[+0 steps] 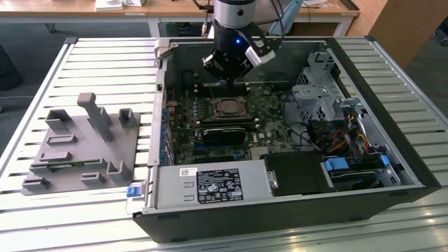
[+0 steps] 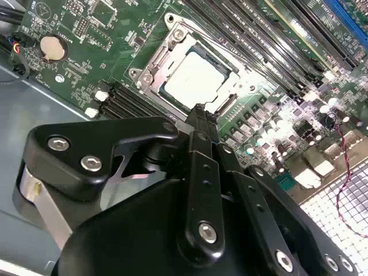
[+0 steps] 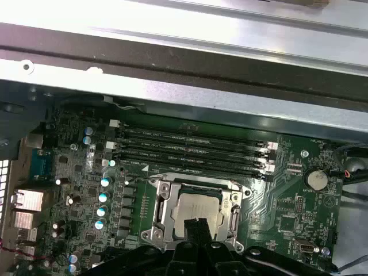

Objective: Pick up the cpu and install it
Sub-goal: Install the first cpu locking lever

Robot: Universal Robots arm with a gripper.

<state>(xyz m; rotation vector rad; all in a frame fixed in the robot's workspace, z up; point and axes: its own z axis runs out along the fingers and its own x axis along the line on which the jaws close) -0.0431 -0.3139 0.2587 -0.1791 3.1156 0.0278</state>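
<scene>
1. In the exterior view, you have one gripper (image 1: 230,77) hanging inside the open computer case (image 1: 392,173), just above the socket (image 1: 214,111). One cpu (image 1: 228,107) lies in it, and one grey fixture block (image 1: 77,147) sits well apart on the bench (image 1: 105,63)
2. In the second wrist view, the fingers (image 2: 198,123) are pressed together, pinching nothing, with their tips over the cpu (image 2: 195,77) edge. Pushing there could, I judge, tilt the chip and bend socket pins
3. In the first wrist view, count one cpu (image 3: 198,208), four memory slots (image 3: 190,150) and one coin battery (image 3: 315,178)
</scene>
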